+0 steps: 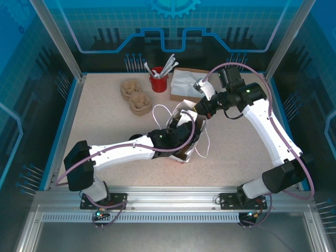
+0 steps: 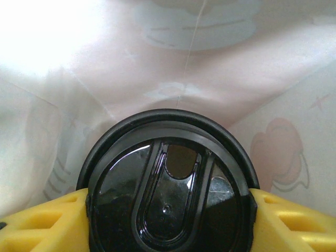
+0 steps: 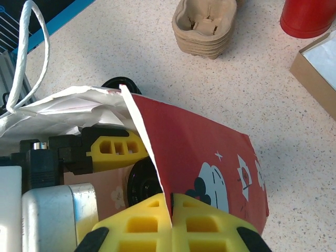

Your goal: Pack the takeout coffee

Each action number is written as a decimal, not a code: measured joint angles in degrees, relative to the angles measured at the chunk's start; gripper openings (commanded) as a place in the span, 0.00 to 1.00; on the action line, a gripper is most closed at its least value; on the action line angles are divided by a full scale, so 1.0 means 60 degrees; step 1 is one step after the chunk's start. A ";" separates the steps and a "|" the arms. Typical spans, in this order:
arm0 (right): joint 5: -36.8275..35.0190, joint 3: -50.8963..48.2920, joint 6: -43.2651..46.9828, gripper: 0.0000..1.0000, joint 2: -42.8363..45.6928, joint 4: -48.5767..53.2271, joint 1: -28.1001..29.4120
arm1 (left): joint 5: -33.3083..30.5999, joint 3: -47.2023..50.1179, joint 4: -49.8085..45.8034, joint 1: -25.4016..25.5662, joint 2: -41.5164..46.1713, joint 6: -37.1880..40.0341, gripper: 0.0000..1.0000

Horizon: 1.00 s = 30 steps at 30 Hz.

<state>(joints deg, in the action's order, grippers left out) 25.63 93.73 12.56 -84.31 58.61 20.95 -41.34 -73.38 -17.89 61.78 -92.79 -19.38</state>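
While the right gripper [image 3: 170, 223] stands pinched shut on the top edge of the red-and-white paper bag [image 3: 202, 152], the left gripper [image 2: 168, 231] reaches in through the bag's open mouth. Its yellow fingers [image 2: 44, 223] are partly spread, one pressed against each side of the takeout coffee [image 2: 168, 189]. The cup sits between them inside the bag, its black lid facing the wrist camera and pale bag lining all around it. Beyond the bag, stacked pulp cup carriers [image 3: 202, 26] and a red cup [image 3: 310, 18] rest on the speckled table [image 3: 105, 47].
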 measured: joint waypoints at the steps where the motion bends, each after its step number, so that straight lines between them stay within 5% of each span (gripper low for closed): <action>1: 0.0018 0.0000 0.0000 0.00 0.0000 -0.0004 0.0000 | -0.0004 0.0058 0.0073 0.0000 0.0011 0.0007 0.59; 30: 0.0474 -0.0393 -0.0007 0.00 0.0412 -0.0306 0.0146 | -0.0102 -0.0255 -0.0831 -0.0175 -0.0597 -0.0098 0.59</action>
<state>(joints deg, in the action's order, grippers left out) 28.47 91.37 12.51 -81.84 56.77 21.82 -41.95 -74.91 -22.87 60.73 -96.38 -19.97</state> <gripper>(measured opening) 0.066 0.643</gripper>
